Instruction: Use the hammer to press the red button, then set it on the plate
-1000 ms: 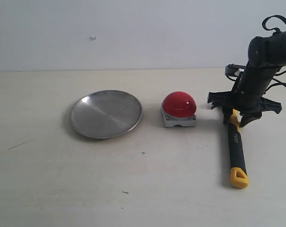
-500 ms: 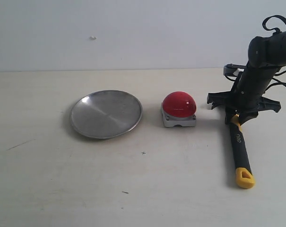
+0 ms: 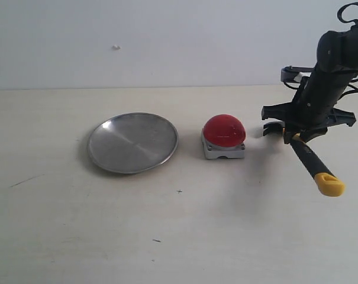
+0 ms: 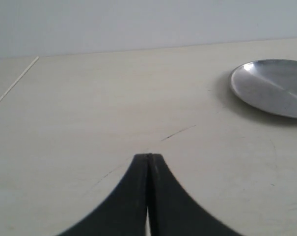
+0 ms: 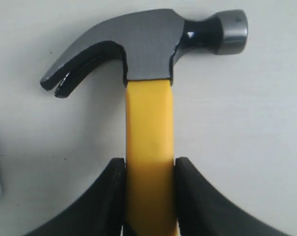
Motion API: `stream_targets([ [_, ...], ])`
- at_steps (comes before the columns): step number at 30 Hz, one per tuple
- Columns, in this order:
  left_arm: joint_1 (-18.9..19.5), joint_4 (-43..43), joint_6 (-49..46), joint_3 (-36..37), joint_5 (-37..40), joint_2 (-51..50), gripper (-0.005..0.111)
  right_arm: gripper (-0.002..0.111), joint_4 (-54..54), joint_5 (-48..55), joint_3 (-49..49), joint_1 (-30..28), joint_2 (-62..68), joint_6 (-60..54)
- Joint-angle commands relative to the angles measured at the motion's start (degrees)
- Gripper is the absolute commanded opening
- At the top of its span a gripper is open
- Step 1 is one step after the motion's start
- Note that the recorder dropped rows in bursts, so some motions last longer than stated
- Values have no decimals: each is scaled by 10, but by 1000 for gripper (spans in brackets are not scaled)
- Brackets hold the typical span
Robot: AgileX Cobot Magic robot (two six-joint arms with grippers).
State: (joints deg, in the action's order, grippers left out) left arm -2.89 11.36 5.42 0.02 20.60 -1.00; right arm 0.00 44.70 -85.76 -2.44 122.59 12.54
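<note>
My right gripper (image 3: pixel 294 135) is shut on the hammer (image 3: pixel 312 163) just below its head, to the right of the red button (image 3: pixel 224 129). The black handle slants down to the right and ends in the yellow looped tip (image 3: pixel 331 184), which hangs over the table. In the right wrist view both fingers (image 5: pixel 192 196) press the yellow handle (image 5: pixel 149 142), and the dark head (image 5: pixel 148 44) is beyond my right gripper (image 5: pixel 149 167). The silver plate (image 3: pixel 133 142) lies left of the button. My left gripper (image 4: pixel 149 158) is shut on nothing, well above the table, with the plate (image 4: pixel 273 88) ahead of it.
The light table top (image 3: pixel 184 236) ends at a pale wall behind. A thin dark scratch (image 4: pixel 177 132) marks the table near the left gripper. The left arm is out of the exterior view.
The right gripper has risen and shifted slightly right with the hammer. The handle's yellow tip has lifted off the table and swung up and to the right. The left gripper's earlier state is not shown.
</note>
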Motion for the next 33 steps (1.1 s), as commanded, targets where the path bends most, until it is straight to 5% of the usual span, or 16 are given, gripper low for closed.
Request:
stream_targets([
  [1,1,67,-35,0,-47,2,0,0,-10,-3,-3,-2,-13,-10],
  [10,1,84,-21,0,-293,2,0,0,-31,-27,-3,-2,-37,-35],
  [17,1,103,520,0,-418,2,0,0,-34,-39,-3,-2,-59,-45],
  [20,1,162,607,0,-530,-15,0,0,-35,-56,-3,-2,-59,-50],
  [24,1,342,730,-59,-574,-171,14,0,-35,-101,-3,-2,-74,-46],
  [29,1,382,728,-109,-812,-487,63,0,-29,-138,3,-2,-122,-44],
  [33,-23,398,729,-171,-889,-700,69,0,-30,-201,29,4,-156,-44],
])
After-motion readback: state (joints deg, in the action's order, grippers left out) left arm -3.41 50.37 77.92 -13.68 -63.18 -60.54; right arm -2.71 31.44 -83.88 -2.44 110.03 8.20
